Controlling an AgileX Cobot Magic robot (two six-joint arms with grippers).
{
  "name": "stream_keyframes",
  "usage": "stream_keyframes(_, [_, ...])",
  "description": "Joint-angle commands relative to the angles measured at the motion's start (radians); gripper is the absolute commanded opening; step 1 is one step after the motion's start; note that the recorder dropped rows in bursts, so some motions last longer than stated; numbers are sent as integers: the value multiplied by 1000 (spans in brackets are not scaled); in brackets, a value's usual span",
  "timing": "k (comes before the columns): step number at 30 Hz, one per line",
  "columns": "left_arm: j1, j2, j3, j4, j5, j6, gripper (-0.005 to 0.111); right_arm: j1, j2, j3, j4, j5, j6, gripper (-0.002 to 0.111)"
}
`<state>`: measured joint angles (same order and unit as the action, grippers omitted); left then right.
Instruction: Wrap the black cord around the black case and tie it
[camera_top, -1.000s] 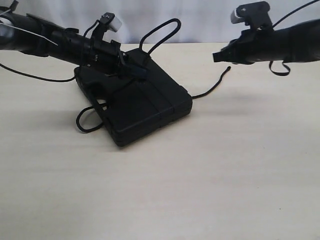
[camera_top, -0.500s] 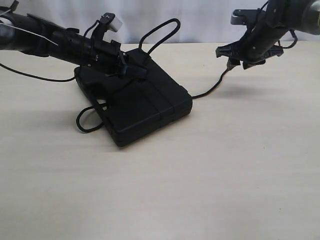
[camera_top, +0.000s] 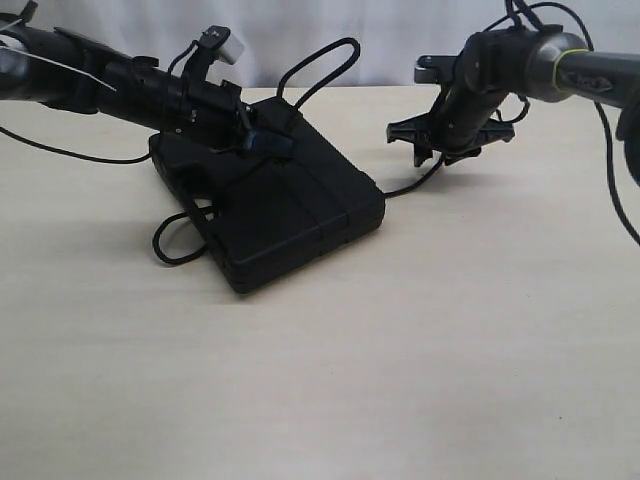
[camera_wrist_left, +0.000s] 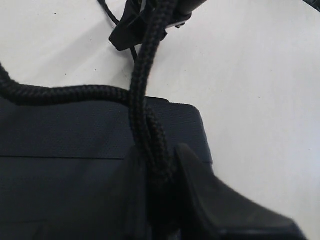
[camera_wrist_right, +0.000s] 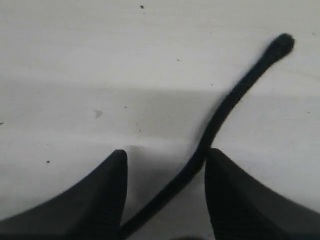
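The black case (camera_top: 285, 215) lies flat on the table, left of centre. My left gripper (camera_top: 268, 143) is held above its lid, shut on the black cord (camera_wrist_left: 145, 65), which is pinched between its fingers (camera_wrist_left: 200, 185). One cord loop (camera_top: 345, 42) arches up behind the case and another (camera_top: 172, 245) lies at its left front. The cord's free end (camera_top: 408, 187) runs right from the case. My right gripper (camera_top: 433, 160) points down over that end, open. The cord (camera_wrist_right: 220, 112) lies on the table between its fingers (camera_wrist_right: 100, 195), untouched, with the knobbed tip (camera_wrist_right: 284, 42) beyond.
Both black arms reach in from the back corners, the left (camera_top: 100, 80) over the case and the right (camera_top: 560, 70) bent downward. A thin arm cable (camera_top: 70, 152) trails on the table at far left. A white curtain closes the back edge.
My right arm has swung in to the left and tipped down over the cord's free end, and its jaws have opened. The left gripper and the case have not moved.
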<state>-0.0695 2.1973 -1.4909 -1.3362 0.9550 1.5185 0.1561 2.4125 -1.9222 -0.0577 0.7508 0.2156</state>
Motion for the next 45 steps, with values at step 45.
stream_keyframes(45, [-24,-10,-35,150,7,-162,0,-32,-491,641,959,-408,-1812,4])
